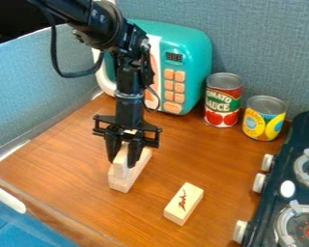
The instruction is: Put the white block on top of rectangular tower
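The gripper (122,163) hangs down left of centre, its fingers on either side of a narrow pale block (120,165) that fills the gap between them. That block is at the top of a longer pale block (121,184) lying on the table, and the two appear to touch. The gripper hides part of both. A separate whitish rectangular block (183,203) with dark red writing lies flat to the lower right, apart from the stack. Which of these is the white block of the task, I cannot tell for certain.
A teal toy microwave (194,58) stands behind the arm. To its right are a tomato can (223,101) and a yellow-labelled can (264,119). A dark toy stove (287,169) with white knobs lines the right side. The wooden table (66,159) extends left of the stack.
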### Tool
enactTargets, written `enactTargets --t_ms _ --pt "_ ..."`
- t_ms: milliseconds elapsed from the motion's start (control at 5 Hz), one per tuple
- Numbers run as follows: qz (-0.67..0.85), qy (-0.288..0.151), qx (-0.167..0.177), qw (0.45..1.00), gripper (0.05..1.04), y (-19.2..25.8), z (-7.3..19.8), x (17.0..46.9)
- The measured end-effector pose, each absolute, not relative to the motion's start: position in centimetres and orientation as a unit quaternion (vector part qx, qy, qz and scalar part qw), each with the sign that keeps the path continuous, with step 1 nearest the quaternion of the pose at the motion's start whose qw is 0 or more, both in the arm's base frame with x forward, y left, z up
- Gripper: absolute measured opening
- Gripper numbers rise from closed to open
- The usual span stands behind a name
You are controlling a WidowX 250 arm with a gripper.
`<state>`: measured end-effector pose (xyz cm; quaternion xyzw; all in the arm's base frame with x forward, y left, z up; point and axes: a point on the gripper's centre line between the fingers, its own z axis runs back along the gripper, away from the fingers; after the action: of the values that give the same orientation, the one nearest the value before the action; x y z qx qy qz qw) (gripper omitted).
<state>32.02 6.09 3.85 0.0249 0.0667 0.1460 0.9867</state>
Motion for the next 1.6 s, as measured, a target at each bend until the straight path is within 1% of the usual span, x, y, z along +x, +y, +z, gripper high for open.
enactTargets --t_ms 200,400,800,1000,1200,1400,1600 --pt "0.148 0.064 0.016 0.987 0.555 6.1 4.3 32.0" --pt "0.156 0.016 0.014 0.988 0.651 6.2 7.7 32.1" --pt "0.162 0.019 0.008 0.987 0.672 6.5 8.0 31.9" --pt "0.135 0.003 0.029 0.990 0.660 6.3 9.0 32.1" --pt "0.044 -0.010 0.070 0.996 0.669 3.4 9.1 32.4" --pt "0.023 -0.020 0.062 0.998 0.777 2.5 9.4 31.8" --pt "0.026 -0.018 0.045 0.999 0.997 2.4 9.0 31.4"
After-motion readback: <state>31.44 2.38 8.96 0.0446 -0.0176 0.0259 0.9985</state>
